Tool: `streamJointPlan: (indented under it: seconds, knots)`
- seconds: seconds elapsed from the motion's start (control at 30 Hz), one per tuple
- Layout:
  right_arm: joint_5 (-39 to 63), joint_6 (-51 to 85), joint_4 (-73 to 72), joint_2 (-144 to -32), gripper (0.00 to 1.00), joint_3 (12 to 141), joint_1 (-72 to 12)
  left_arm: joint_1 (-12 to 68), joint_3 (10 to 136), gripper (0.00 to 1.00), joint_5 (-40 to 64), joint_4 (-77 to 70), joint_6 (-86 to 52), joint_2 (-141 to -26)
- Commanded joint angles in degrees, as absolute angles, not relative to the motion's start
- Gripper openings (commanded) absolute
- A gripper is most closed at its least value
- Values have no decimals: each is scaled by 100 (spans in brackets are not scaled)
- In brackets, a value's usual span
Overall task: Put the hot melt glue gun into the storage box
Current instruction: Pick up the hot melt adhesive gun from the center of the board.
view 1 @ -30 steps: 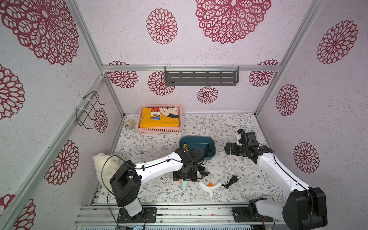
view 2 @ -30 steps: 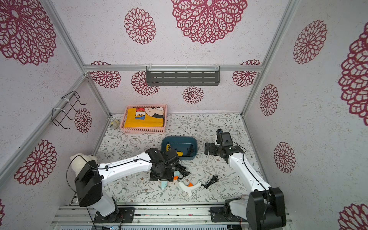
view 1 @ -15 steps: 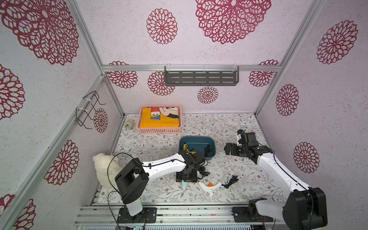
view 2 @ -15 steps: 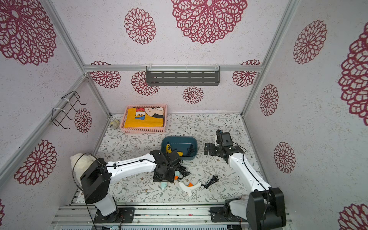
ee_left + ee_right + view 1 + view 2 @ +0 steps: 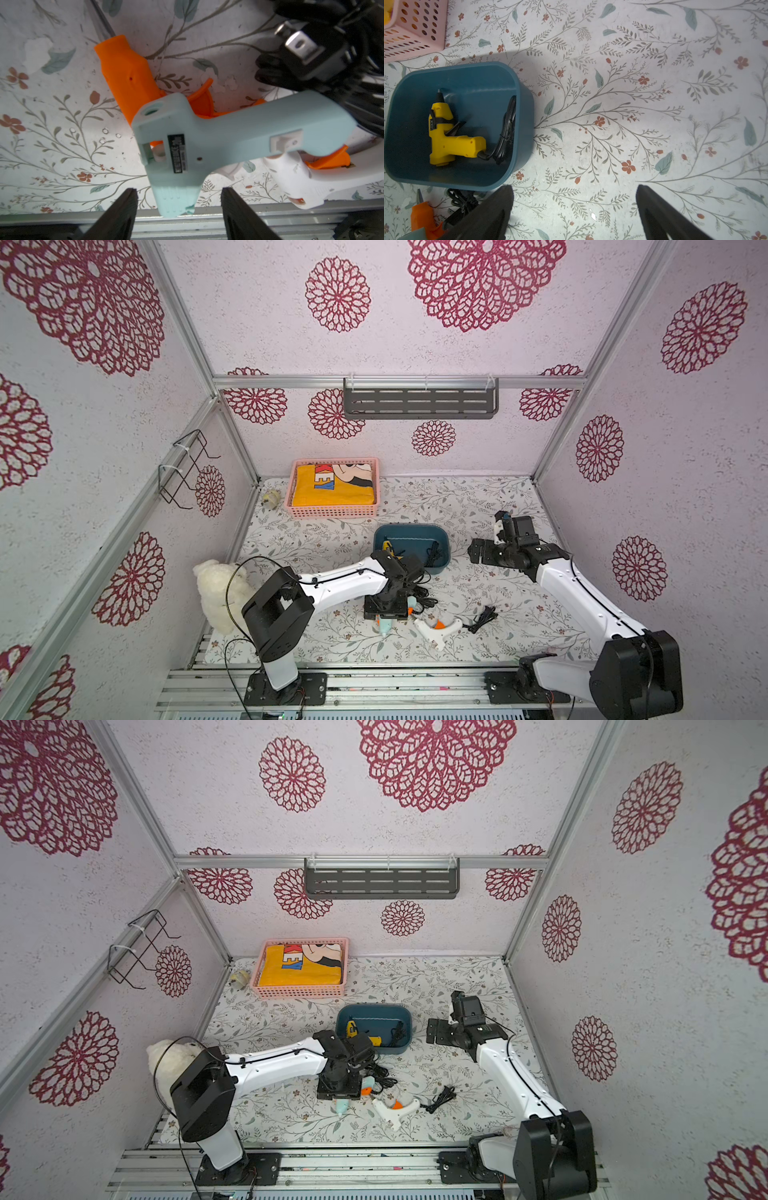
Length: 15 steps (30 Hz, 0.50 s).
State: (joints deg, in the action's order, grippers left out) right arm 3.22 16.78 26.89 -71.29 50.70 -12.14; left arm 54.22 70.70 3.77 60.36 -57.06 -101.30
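A pale-blue hot melt glue gun (image 5: 228, 133) with an orange one under it lies on the floral table, its tip showing in both top views (image 5: 384, 626) (image 5: 341, 1106). My left gripper (image 5: 178, 191) (image 5: 384, 610) is open. Its jaws straddle one end of the gun's body with a gap on each side. A white glue gun (image 5: 436, 628) (image 5: 311, 180) lies just right of it. The teal storage box (image 5: 411, 529) (image 5: 517, 83) holds a yellow glue gun (image 5: 446, 135) and its black cord. My right gripper (image 5: 573, 187) (image 5: 478, 551) hangs open and empty to the right of the box.
A pink basket (image 5: 332, 512) with a yellow cloth stands at the back left. A white plush toy (image 5: 216, 593) sits at the left edge. Black cord bundles lie by the guns (image 5: 482, 618) (image 5: 311, 52). The metal rail (image 5: 62, 220) runs along the front edge.
My left gripper has settled lower over the pale-blue glue gun and its jaws have narrowed around it. The right arm has not moved.
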Motion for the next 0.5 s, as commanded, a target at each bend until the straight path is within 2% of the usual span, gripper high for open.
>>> streamJointPlan:
  seconds: [0.0,0.3,0.47]
  knots:
    - [325,1786,2593,-7129,99,5019,-1203,5328,7084,68,443,6047,-5538,-10295]
    - [308,1776,2587,-7157,99,5004,-1196,5199,7100,65,590,5959,-5431,-10462]
    - [299,1793,2569,-7149,99,4976,-1203,5194,7162,60,642,5949,-5349,-10601]
